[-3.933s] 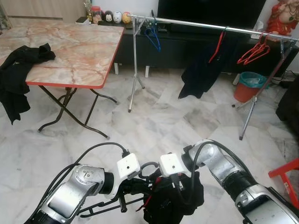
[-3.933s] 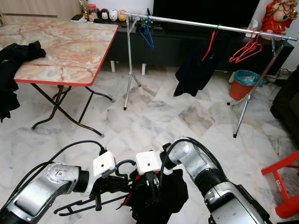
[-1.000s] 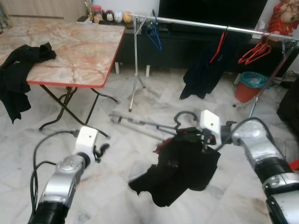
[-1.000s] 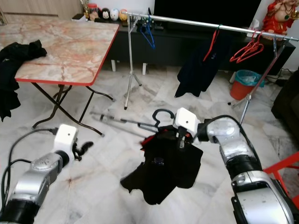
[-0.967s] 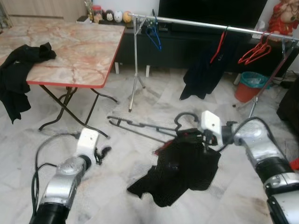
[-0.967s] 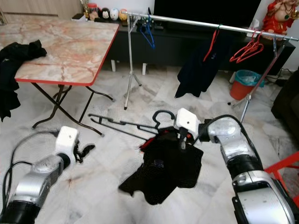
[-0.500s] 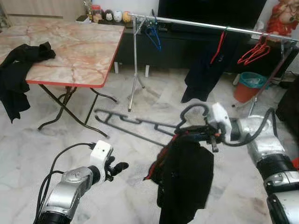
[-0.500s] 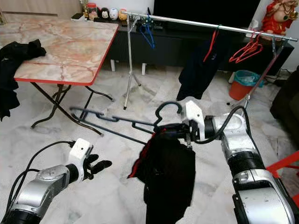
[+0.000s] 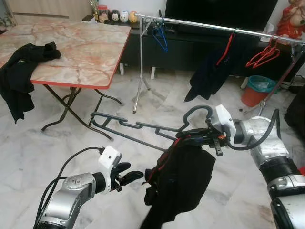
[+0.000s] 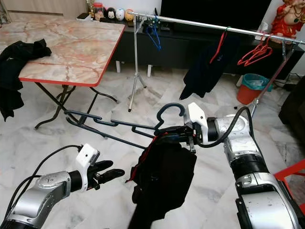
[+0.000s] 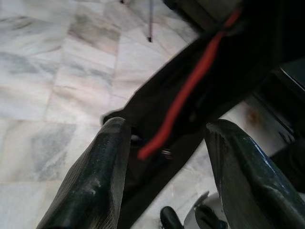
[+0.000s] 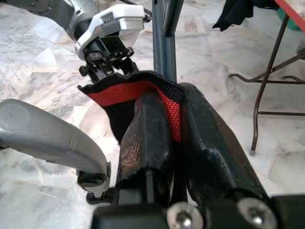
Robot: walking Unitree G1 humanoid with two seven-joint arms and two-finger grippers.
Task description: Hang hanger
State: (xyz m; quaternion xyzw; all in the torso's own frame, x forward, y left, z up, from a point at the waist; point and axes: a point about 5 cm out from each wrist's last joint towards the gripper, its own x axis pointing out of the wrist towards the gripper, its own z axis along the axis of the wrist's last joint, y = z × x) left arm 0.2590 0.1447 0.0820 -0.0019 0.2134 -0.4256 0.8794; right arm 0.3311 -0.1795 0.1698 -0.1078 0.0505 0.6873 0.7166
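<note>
My right gripper (image 9: 188, 139) is shut on a dark grey hanger (image 9: 143, 128) just below its hook, pinching the red-lined collar too, as the right wrist view shows (image 12: 175, 119). The hanger is held level well above table height, its long arm reaching out to the left. A black garment (image 9: 183, 179) with red lining droops from it. My left gripper (image 9: 129, 173) is open, low at the left, its fingertips close to the garment's edge; the cloth lies just beyond the fingers (image 11: 114, 157) in the left wrist view. The silver clothes rail (image 9: 214, 26) stands at the back.
On the rail hang a blue hanger (image 9: 159, 38), a black garment on a red hanger (image 9: 209, 71) and red hangers (image 9: 262, 55). A marble folding table (image 9: 81, 52) with a black garment (image 9: 24, 71) stands left. A bin (image 9: 257, 88) sits back right, a red stool (image 10: 290, 176) right.
My left gripper has reached right towards the hanging garment. The garment has swung and spread a little. The right gripper and hanger have risen.
</note>
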